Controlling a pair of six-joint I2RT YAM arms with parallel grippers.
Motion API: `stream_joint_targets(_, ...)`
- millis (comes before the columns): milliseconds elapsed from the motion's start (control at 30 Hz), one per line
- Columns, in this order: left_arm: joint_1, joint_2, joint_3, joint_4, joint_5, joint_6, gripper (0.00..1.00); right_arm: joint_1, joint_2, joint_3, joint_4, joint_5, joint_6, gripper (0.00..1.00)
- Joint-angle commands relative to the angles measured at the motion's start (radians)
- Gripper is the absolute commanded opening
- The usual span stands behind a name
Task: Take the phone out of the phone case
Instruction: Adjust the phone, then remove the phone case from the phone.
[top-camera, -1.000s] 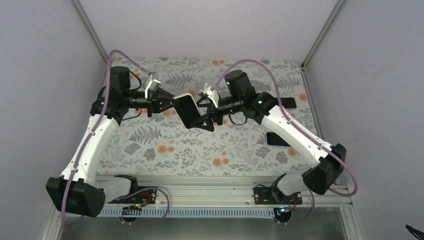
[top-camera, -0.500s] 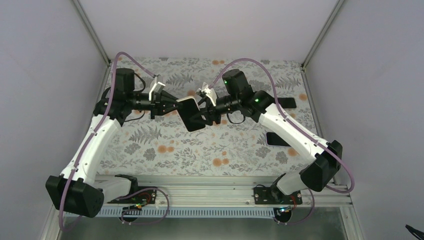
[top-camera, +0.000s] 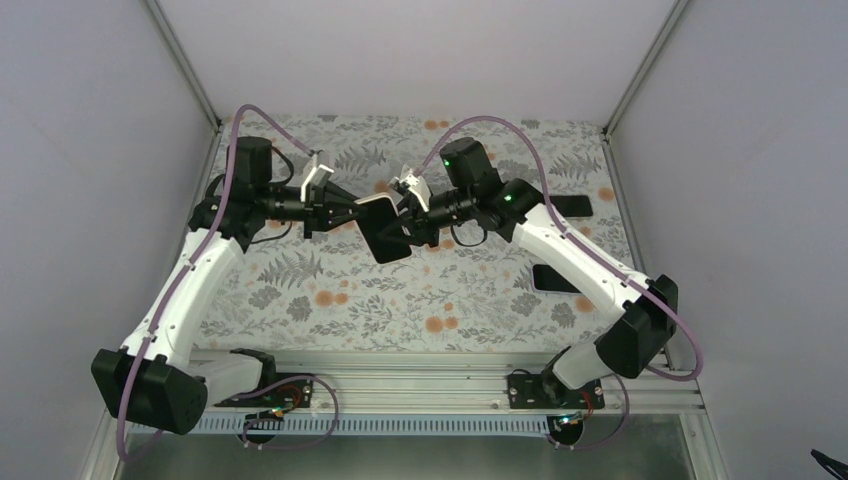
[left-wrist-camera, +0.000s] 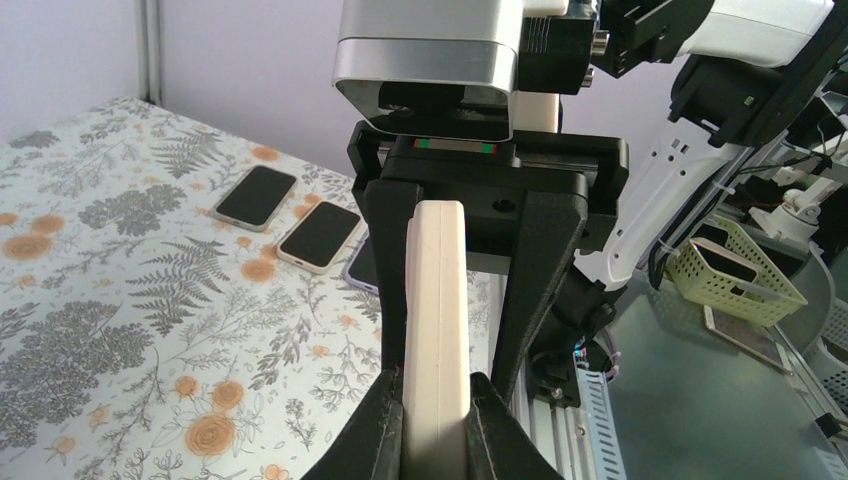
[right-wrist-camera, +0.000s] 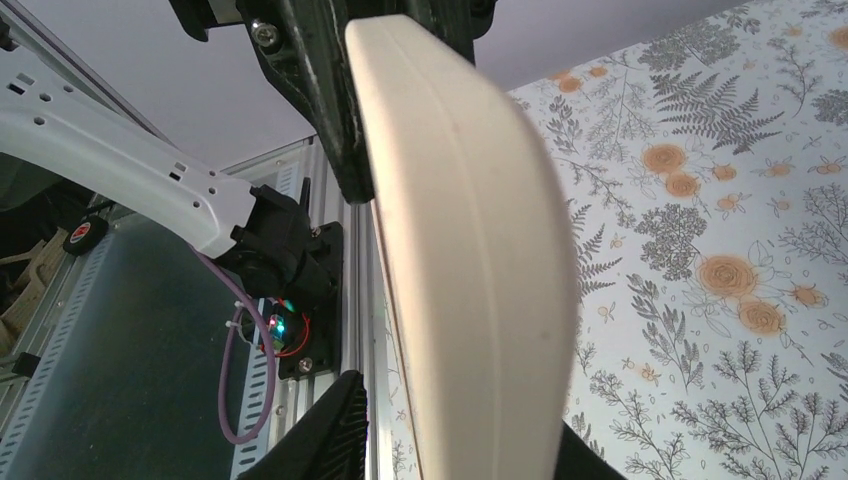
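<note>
A phone (top-camera: 382, 236) with a dark face sits in a cream phone case (top-camera: 372, 199), held in the air between both arms above the flowered cloth. My left gripper (top-camera: 352, 211) is shut on the case's edge, and its fingertips (left-wrist-camera: 384, 415) pinch the cream side (left-wrist-camera: 436, 290). My right gripper (top-camera: 398, 226) reaches in from the other end. Its two black fingers (left-wrist-camera: 535, 270) straddle the case. In the right wrist view the case (right-wrist-camera: 470, 250) fills the gap of the right gripper (right-wrist-camera: 450, 452). A slit shows between the case and the left finger (right-wrist-camera: 325, 435).
Two more phones lie on the cloth at the right (top-camera: 555, 278) (top-camera: 576, 205). The left wrist view shows three phones in a row (left-wrist-camera: 320, 235) on the cloth and a yellow basket (left-wrist-camera: 735, 270) off the table. The rail (top-camera: 440, 362) runs along the near edge.
The right gripper has barely moved, but its jaws have narrowed around the case. The left arm has shifted slightly, still gripping the case.
</note>
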Motion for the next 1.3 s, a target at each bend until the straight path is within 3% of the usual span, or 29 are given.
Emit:
stream_joint_targets(0, -0.007, 0.006, 0.02, 0.031, 0.019, 0.019, 0.02, -0.001, 0.014, 0.026, 0.011, -0.044, 0.011, 0.3)
stream_joint_targets(233, -0.011, 0.011, 0.021, 0.033, 0.014, 0.018, 0.02, -0.001, 0.02, 0.031, 0.013, -0.055, 0.015, 0.21)
stream_joint_targets(367, -0.012, 0.01, 0.021, 0.03, 0.013, 0.024, 0.03, -0.001, 0.018, 0.034, 0.012, -0.059, 0.014, 0.07)
stream_joint_targets(433, -0.009, 0.008, 0.029, 0.015, 0.008, 0.049, 0.15, -0.001, 0.016, 0.035, 0.008, -0.058, 0.01, 0.04)
stream_joint_targets(500, -0.001, 0.007, 0.048, -0.022, -0.005, 0.087, 0.42, -0.001, 0.009, 0.036, 0.007, -0.058, 0.005, 0.03)
stream_joint_targets(533, 0.006, 0.004, 0.056, -0.036, -0.011, 0.105, 0.48, -0.001, 0.005, 0.035, 0.006, -0.059, 0.002, 0.04)
stream_joint_targets(800, 0.065, -0.036, 0.04, -0.035, 0.022, 0.114, 0.76, -0.025, -0.025, 0.063, 0.014, -0.07, 0.0, 0.04)
stream_joint_targets(1033, 0.112, -0.067, 0.015, 0.037, 0.061, 0.022, 0.81, -0.083, -0.021, 0.17, 0.062, -0.103, 0.063, 0.04)
stream_joint_targets(1267, 0.11, -0.071, 0.069, -0.117, 0.039, 0.134, 0.8, -0.097, 0.01, 0.278, 0.113, -0.17, 0.139, 0.04)
